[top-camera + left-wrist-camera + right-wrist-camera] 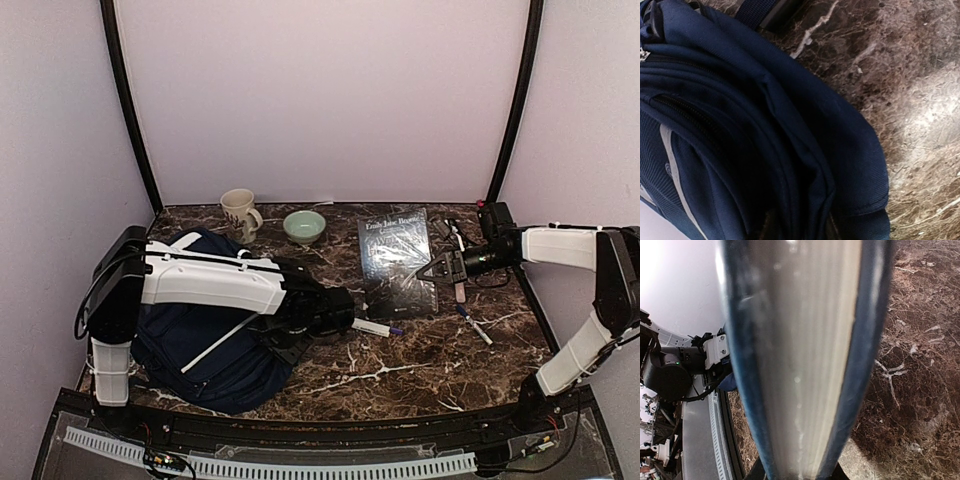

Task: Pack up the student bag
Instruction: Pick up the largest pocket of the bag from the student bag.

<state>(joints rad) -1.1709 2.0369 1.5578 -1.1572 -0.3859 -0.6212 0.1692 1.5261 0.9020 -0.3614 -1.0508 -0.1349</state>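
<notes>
While the student bag (170, 338) lies at the table's (400, 380) near left corner, nothing visibly packed, my right gripper (437, 268) pinches the book's (395, 250) edge; my left gripper's (340, 311) opening, at the bag, I cannot tell

Navy student bag (765, 150) folds fill left; zip (685, 112) visible; marble table (910, 100) right.
</notes>
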